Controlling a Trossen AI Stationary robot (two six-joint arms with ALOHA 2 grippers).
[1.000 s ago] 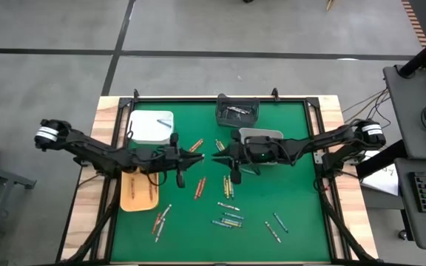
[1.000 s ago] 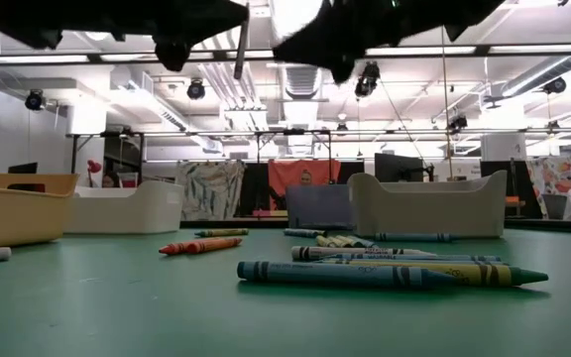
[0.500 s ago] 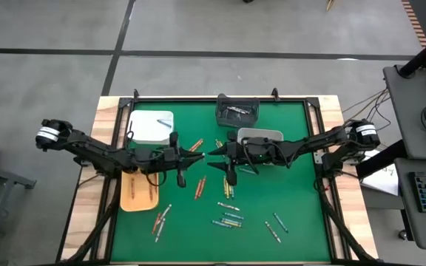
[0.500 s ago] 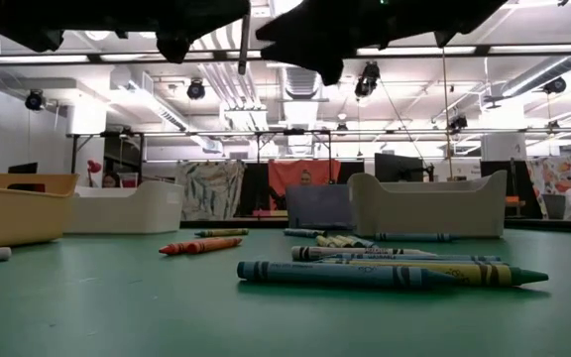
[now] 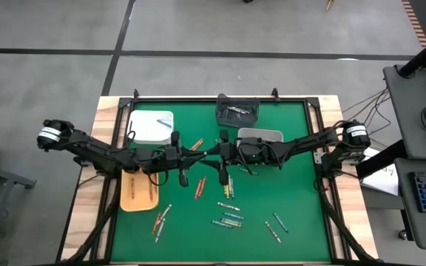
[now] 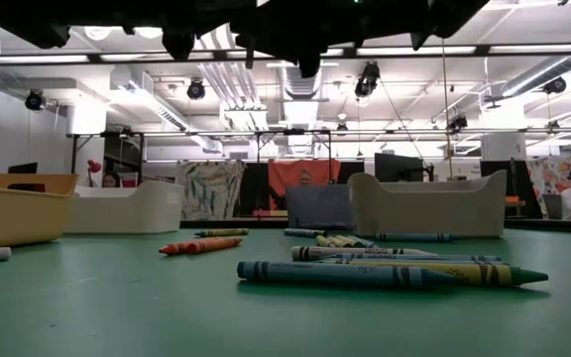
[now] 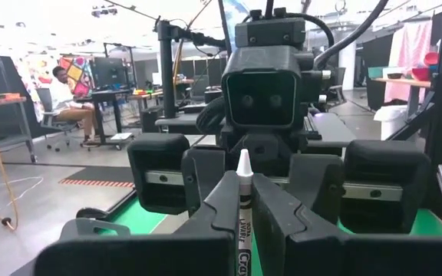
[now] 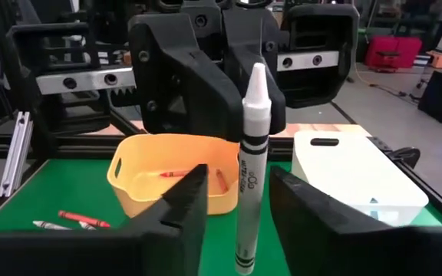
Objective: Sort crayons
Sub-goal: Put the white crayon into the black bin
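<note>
High view: left tool (image 5: pixel 183 157) and right tool (image 5: pixel 218 157) are met nose to nose above the middle of the green surface (image 5: pixel 294 185); loose crayons (image 5: pixel 229 216) lie below.

Left wrist view: white crayon (image 7: pixel 243 201) is pinched upright between the shut fingers (image 7: pixel 225 201).

Right wrist view: the same crayon stands between the right tool's parted fingers (image 8: pixel 181 201), not touched. For a clean handover, the right tool should be closed squarely on the crayon's barrel before the left releases.

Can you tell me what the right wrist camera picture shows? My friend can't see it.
A white crayon stands upright between the right pincer's open fingers, gripped by the left pincer facing it. Behind sit a yellow tray and a white tray.
</note>
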